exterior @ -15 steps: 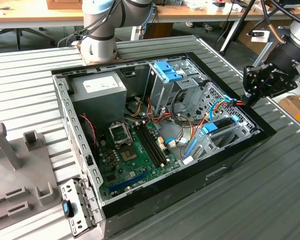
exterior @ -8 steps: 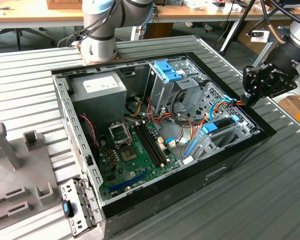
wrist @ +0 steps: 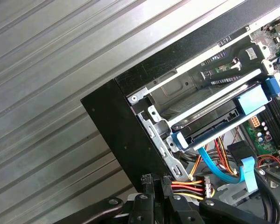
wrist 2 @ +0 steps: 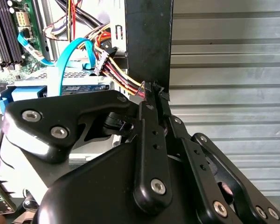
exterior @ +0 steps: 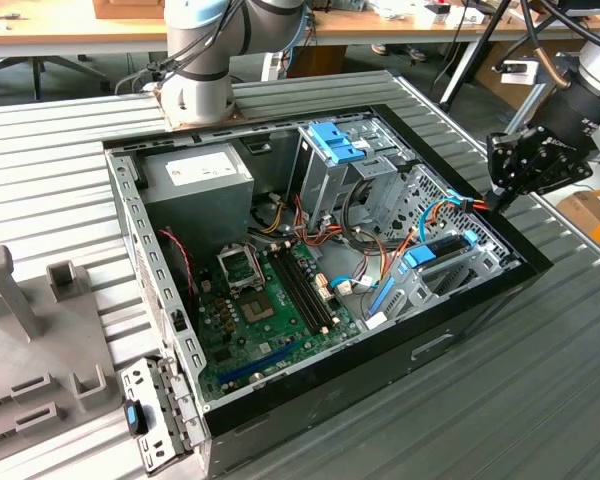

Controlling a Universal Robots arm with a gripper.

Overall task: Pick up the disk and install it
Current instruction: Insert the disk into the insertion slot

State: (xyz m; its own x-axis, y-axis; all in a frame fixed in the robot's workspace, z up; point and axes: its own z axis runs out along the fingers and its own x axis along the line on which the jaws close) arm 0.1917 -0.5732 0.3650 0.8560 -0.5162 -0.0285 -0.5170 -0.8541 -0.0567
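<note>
Exterior view: we find the disk (exterior: 442, 248) lying in its bay inside the computer case (exterior: 430, 345), long axis pointing towards the wall on the exterior view's right. The gripper (exterior: 492, 200) hangs at that wall, near the disk's end.

Second wrist view: the fingers are drawn together beside the cable bundle (wrist 2: 116, 74). They pinch a wire.

First wrist view: the bay's metal hides most of the disk's body.

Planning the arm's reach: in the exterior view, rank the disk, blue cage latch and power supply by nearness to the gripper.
1. Disk, at the exterior view's right, beside the gripper.
2. Blue cage latch, exterior view's middle.
3. Power supply, exterior view's left.
</note>
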